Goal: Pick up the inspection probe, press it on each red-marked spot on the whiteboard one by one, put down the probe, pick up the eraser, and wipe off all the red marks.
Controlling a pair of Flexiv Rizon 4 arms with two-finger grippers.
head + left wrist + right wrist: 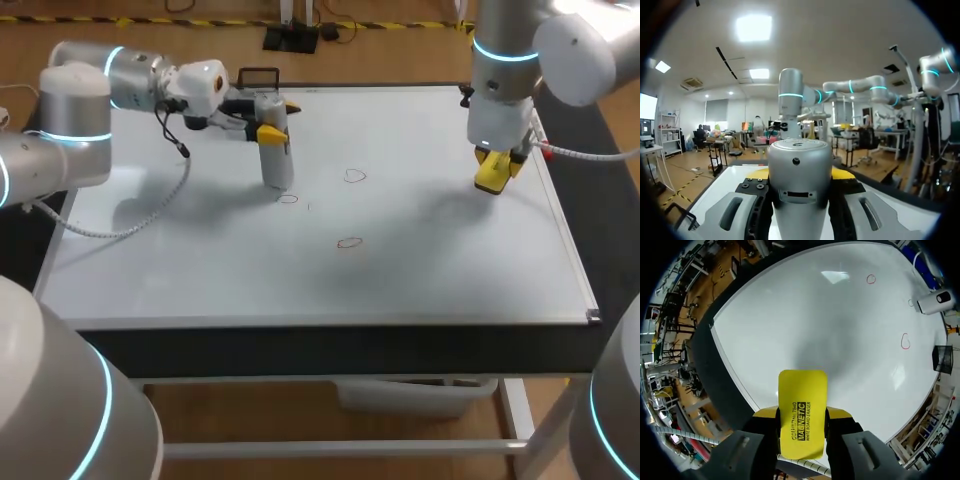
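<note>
— Left gripper first?
— Closed on the inspection probe, one yellow tip pressed to each side of the silver barrel (plainest from the left wrist). Fingers only as far apart as the barrel is wide.
— And where on the whiteboard?
— Over its far left part. Held upright, lower end in the head view just beside a red mark. Cannot tell whether actually touching the whiteboard.
— Any more red?
— Yes: a second red mark nearer the whiteboard's middle, on the far side, and a third red mark about at its centre.
— Right gripper?
— Hanging above the whiteboard's right side, close to the right edge, pointing down. Clamped on the yellow eraser from both sides, fingers spread to the eraser's width. Eraser sticking out ahead of the fingertips, lifted off the whiteboard, well apart from all three marks.
</note>
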